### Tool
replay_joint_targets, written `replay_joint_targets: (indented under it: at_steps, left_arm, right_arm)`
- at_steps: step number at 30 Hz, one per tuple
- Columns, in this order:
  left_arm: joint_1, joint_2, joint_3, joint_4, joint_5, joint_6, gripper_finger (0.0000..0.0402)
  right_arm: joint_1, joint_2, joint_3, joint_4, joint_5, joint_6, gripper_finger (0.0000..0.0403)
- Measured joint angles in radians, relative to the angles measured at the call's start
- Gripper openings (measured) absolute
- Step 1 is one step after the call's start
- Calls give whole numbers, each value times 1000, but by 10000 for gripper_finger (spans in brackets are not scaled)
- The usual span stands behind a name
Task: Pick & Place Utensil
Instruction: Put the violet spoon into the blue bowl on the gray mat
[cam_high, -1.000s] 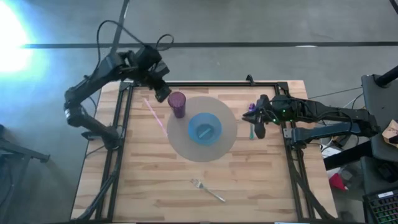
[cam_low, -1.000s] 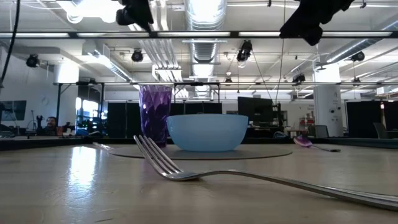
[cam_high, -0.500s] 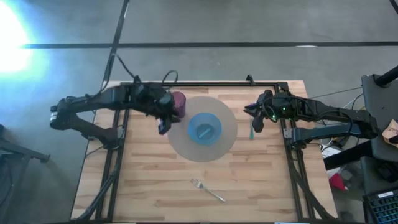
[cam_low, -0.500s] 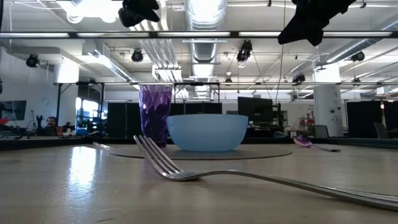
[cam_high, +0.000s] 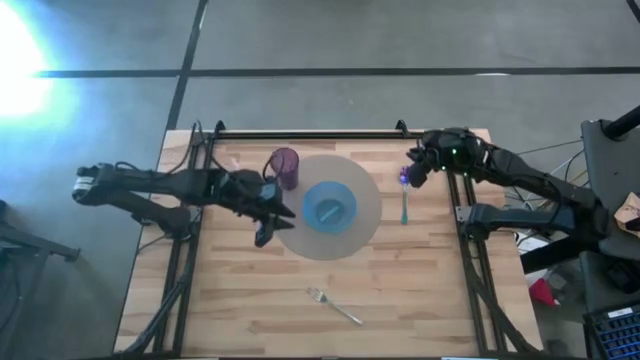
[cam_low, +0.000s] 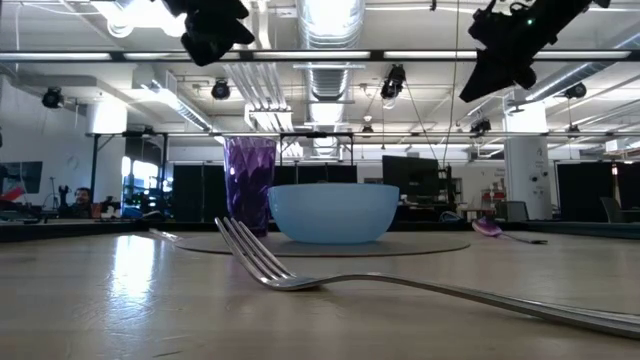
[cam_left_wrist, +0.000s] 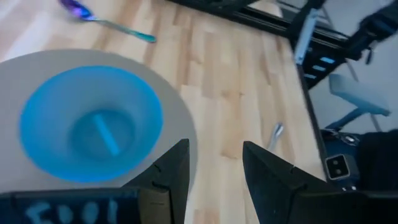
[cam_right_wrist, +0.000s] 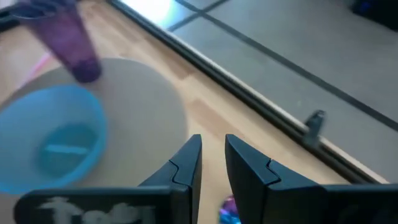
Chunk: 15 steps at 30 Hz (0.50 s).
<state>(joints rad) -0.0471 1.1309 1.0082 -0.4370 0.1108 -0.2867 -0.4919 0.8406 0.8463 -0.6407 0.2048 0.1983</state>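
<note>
The left claw (cam_high: 268, 218) hangs above the counter (cam_high: 420, 290) at the left edge of the round grey mat (cam_high: 366, 218), its two fingers (cam_left_wrist: 169, 177) parted with a clear gap and nothing between them. Just past it, on the middle of the mat, sits the blue bowl (cam_high: 329, 208), and the purple cup (cam_high: 285, 166) stands at the mat's far-left edge, close beside the bowl. A pink straw (cam_high: 246, 180) lies on the wood near the left arm.

The right claw (cam_high: 412, 170) hovers over the far right part of the counter, above the bowl end of the spoon (cam_high: 404, 199); its fingers (cam_right_wrist: 188, 163) stand only slightly apart and hold nothing. The spoon, purple at the bowl with a teal handle, lies flat on the wood just right of the mat, apart from both claws.

The fork (cam_high: 334, 304) lies on the near part of the counter, well away from the mat and both arms.
</note>
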Motion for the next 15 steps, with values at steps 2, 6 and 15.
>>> replay_joint_targets:
  at_steps: [2, 6, 15]
  left_arm:
    - [-20, 1, -37, 40, 1, 26, 140]
    - [-39, 3, -121, 156, 0, 46, 140]
    - [-41, 3, -248, 358, 0, 54, 140]
  right_arm:
    - [-52, 0, 0, -8, -26, -20, 69]
    - [-142, 10, 0, -38, -106, -26, 83]
    - [-260, 128, 0, -36, -133, 5, 134]
